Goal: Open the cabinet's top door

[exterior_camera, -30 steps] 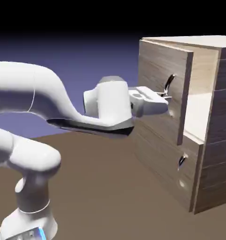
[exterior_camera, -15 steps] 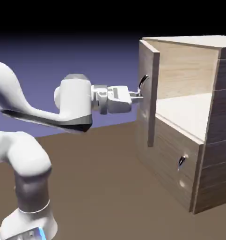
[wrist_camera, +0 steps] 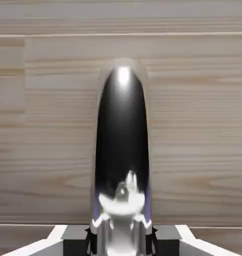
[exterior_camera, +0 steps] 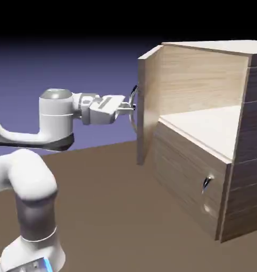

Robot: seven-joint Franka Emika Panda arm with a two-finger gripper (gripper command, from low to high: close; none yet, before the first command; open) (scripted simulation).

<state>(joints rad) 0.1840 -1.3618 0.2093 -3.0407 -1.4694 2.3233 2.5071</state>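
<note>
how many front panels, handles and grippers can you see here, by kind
front panels: 2, the open top door and the shut lower panel
handles: 2, the long curved handle and the small handle
grippers: 1, the gripper
total: 5

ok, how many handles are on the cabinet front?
2. The long curved metallic handle is on the swung-open top door, clamped in the gripper. The small handle is on the lower panel, which is shut. None appear hidden.
</note>
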